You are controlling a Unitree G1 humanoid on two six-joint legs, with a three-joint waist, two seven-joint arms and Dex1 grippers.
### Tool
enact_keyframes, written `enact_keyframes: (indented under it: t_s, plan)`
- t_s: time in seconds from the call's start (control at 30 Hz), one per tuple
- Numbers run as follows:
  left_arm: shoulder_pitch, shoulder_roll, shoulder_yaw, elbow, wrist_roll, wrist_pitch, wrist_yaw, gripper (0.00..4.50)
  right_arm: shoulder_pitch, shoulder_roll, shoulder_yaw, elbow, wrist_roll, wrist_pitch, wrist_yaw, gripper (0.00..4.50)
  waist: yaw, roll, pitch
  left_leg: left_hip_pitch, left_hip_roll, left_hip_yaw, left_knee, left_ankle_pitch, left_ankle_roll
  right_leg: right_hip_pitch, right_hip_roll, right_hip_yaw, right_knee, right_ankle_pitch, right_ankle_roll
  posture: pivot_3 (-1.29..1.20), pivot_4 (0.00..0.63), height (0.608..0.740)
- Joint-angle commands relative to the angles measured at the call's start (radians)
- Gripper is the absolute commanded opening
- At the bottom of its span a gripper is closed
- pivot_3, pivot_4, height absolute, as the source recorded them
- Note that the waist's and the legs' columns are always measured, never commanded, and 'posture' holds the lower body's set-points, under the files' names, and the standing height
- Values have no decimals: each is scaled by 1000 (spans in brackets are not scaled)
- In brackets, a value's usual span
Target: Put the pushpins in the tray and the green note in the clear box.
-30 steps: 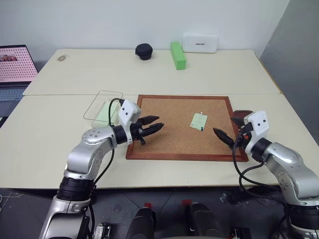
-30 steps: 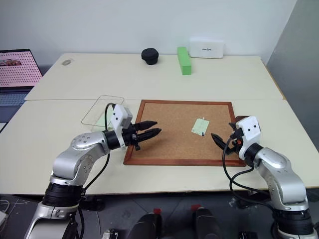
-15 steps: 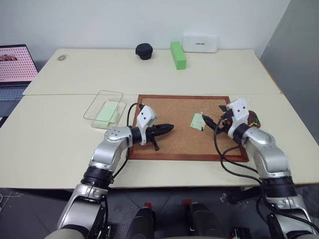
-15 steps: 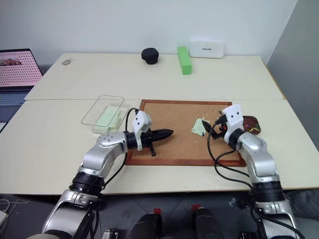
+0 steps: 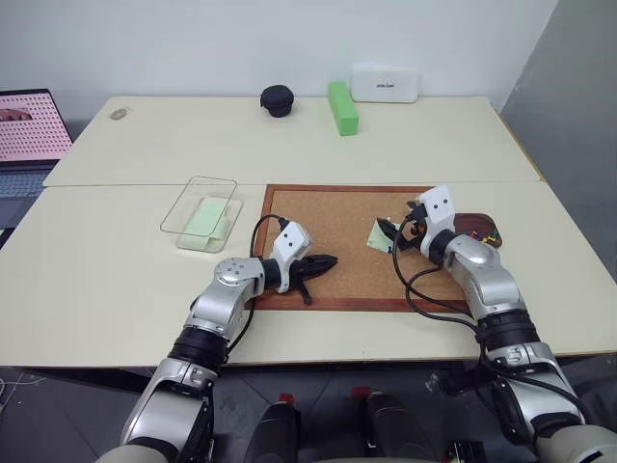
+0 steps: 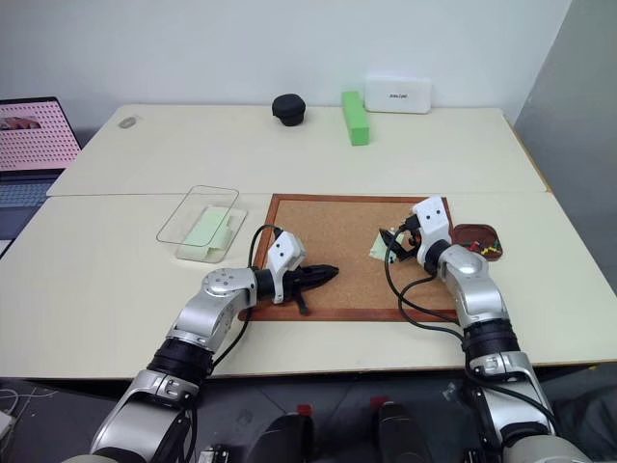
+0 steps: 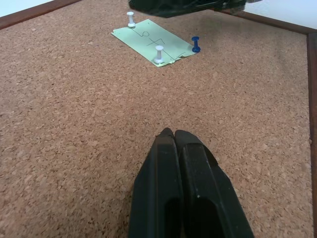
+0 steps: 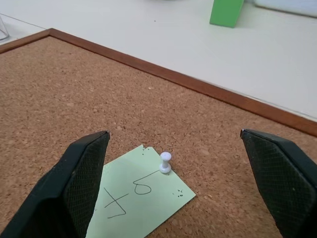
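Both arms have come in over the corkboard since a second ago — the right gripper moving from the board's right edge up to the note, the left gripper sliding right onto the lower left cork. The right jaws are standing wide, straddling the note; the left fingers are pressing together, holding nothing. The note is lying pinned on the cork by two white pins with a blue pin at its edge. The tray, holding coloured pins, is sitting just right of the board — the box, with a green slip inside, to its left.
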Motion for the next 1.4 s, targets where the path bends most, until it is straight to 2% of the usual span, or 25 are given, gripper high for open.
enact_keyframes:
  t_s: [0.03, 0.17, 0.47, 0.77, 0.97, 1.27, 1.4]
  plan:
    - [7, -12, -11, 45, 20, 11, -1, 51, -64, 7, 7, 103, -21, -71, 34, 4500, 0, 0, 0, 0, 0, 0, 0, 0, 0, 0, 0, 0, 0, 0, 0, 0, 150, 740]
    - [-6, -13, -7, 47, 22, 11, -2, 51, -107, 19, 17, 206, -44, -102, 41, 4500, -2, 0, 0, 3, 0, 0, 0, 0, 0, 2, 0, 0, 0, 0, 0, 0, 150, 740]
    - [-26, -16, 5, 38, 19, 22, 6, 0, -154, 41, -5, 342, -42, -180, 65, 2804, -4, 1, 0, 5, 0, 0, 0, 0, 0, 4, 0, 0, 1, 0, 0, 0, 150, 740]
    - [-42, -17, 6, 41, 19, 30, 1, 0, -163, 37, 5, 382, -65, -218, 63, 1028, -5, 1, 0, 5, 0, 0, 0, 0, 0, 4, 0, 0, 1, 0, 0, 0, 150, 740]
    - [-34, -13, 0, 37, 23, 35, -8, 0, -169, 37, -2, 396, -73, -230, 54, 29, -5, 1, 0, 5, 0, 0, 0, 0, 0, 4, 0, 0, 1, 0, 0, 0, 150, 740]
    - [-34, -11, 0, 41, 21, 64, -16, 0, -155, 35, -41, 288, -34, -222, 50, 29, -6, 1, 0, 5, 0, 0, 0, 0, 0, 4, 0, 0, 1, 0, 0, 0, 150, 740]
    - [-30, -5, -3, 36, 18, 92, -33, 0, -106, 27, -43, 145, -5, -180, 80, 29, -7, 1, 0, 5, 0, 0, -1, 0, 0, 4, 0, 0, 1, 0, 0, 0, 150, 740]
